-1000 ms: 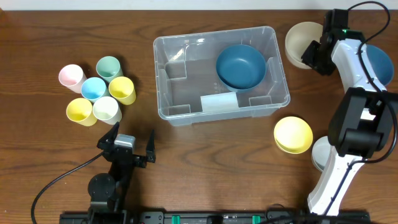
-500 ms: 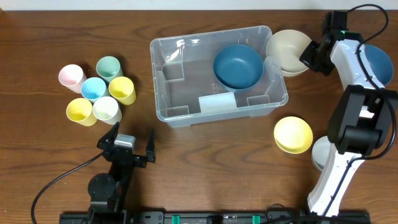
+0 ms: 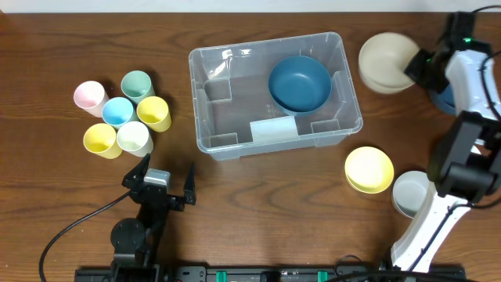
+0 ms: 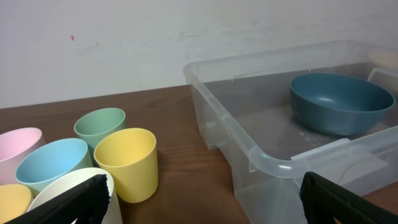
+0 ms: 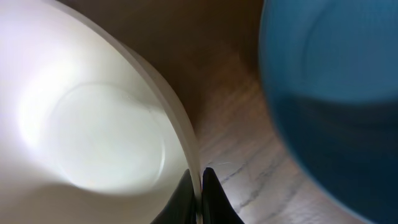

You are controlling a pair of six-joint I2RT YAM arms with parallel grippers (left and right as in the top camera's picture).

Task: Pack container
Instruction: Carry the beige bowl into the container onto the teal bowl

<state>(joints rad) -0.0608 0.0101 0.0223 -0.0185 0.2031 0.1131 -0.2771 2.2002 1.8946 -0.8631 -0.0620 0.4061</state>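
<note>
The clear plastic container (image 3: 205, 117) stands mid-table with a dark blue bowl (image 3: 299, 83) in its right half and a white label on its front wall. It also shows in the left wrist view (image 4: 267, 160), with the bowl (image 4: 341, 102) inside. My right gripper (image 3: 417, 70) is shut on the rim of a cream bowl (image 3: 386, 59), held right of the container and apart from it. The right wrist view shows the jaws (image 5: 198, 190) pinching that rim (image 5: 93, 130). My left gripper (image 3: 160, 185) is open and empty near the front edge, left of the container (image 4: 202, 208).
Several pastel cups (image 3: 125, 113) cluster at the left (image 4: 124, 162). A yellow bowl (image 3: 369, 168) and a pale grey bowl (image 3: 409, 194) sit at the front right. Another blue bowl (image 5: 336, 81) lies right of the cream bowl, mostly hidden under the right arm in the overhead view.
My right gripper pushed the cream bowl left to the container's right rim, nudging the container slightly left, then pulled back right with the bowl. The left arm has not moved.
</note>
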